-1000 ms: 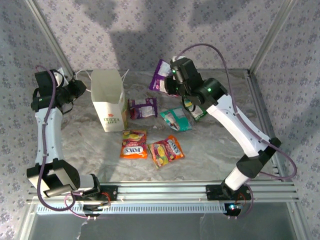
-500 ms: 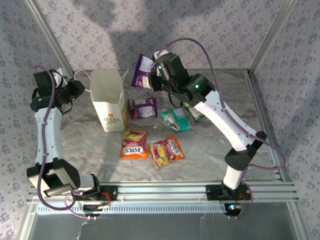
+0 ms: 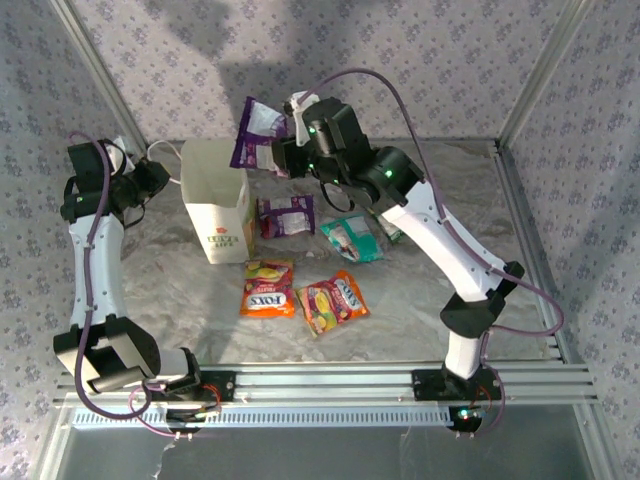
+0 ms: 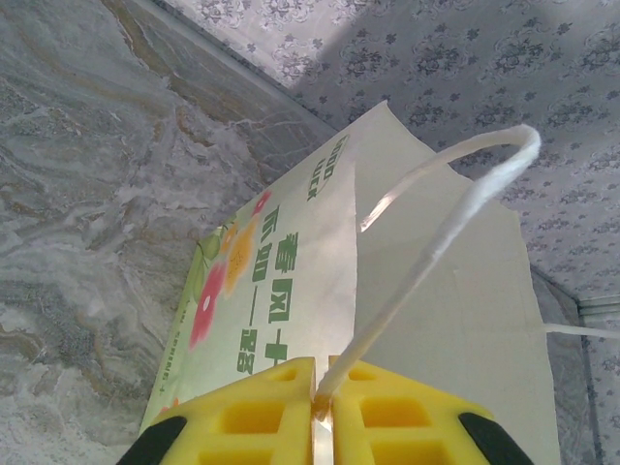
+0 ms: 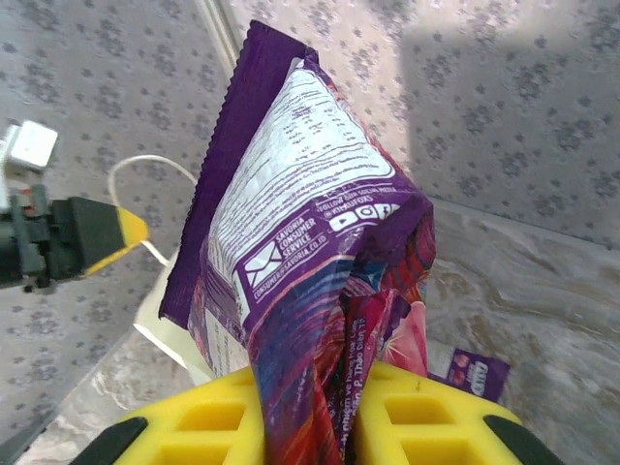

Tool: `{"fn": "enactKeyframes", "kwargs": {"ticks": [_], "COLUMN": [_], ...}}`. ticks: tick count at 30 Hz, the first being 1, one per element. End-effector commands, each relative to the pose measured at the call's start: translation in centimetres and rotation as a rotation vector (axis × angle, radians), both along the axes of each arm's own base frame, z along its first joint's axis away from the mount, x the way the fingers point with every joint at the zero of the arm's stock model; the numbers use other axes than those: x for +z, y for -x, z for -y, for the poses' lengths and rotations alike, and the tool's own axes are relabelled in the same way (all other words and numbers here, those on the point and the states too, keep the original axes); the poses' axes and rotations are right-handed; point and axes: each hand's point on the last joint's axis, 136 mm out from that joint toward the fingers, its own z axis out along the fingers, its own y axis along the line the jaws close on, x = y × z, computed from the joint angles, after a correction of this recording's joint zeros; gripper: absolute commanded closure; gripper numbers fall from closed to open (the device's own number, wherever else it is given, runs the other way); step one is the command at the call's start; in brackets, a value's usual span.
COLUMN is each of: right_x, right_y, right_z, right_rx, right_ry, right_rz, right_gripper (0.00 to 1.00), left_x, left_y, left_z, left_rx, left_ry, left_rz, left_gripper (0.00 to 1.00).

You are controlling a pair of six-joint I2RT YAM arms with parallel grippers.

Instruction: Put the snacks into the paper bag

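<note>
The white paper bag (image 3: 215, 205) stands open at the back left. My left gripper (image 3: 160, 176) is shut on its white cord handle (image 4: 455, 208), beside the flower print (image 4: 218, 291). My right gripper (image 3: 276, 156) is shut on a purple packet (image 3: 257, 131), held in the air over the bag's right rim; the wrist view shows the packet (image 5: 300, 242) pinched between the yellow fingers (image 5: 426, 412). On the table lie another purple packet (image 3: 286, 215), a teal packet (image 3: 352, 240), a green one (image 3: 392, 230) partly under the right arm, and two orange FOX'S packets (image 3: 267, 288) (image 3: 332, 301).
Aluminium posts (image 3: 530, 90) frame the cell, backed by patterned walls. A rail (image 3: 330, 385) with both arm bases runs along the near edge. The right arm's forearm (image 3: 440, 240) stretches over the table's right half.
My right gripper has carried the purple packet up and to the left, from the back middle to above the bag's right rim. The left gripper and the bag have stayed put.
</note>
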Motion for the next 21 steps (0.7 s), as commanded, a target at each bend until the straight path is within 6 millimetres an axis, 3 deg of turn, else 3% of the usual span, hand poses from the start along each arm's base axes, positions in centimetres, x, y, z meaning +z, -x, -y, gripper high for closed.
{"fn": "enactKeyframes", "kwargs": {"ticks": [1, 21], "right_x": [3.2, 0.9], "right_y": [0.5, -0.9], "right_z": [-1.9, -7.9], "right_rx": [0.067, 0.149], "right_ry": [-0.102, -0.182], "right_rz": [0.064, -0.031], "right_gripper": [0.76, 0.76], "left_x": [0.2, 0.3], "left_y": [0.1, 0.0], "left_z": [-0.2, -0.6], "left_rx": [0.006, 0.013], "left_ry": [0.009, 0.032], "left_rz": [0.001, 0.008], "left_gripper": [0.86, 0.87]}}
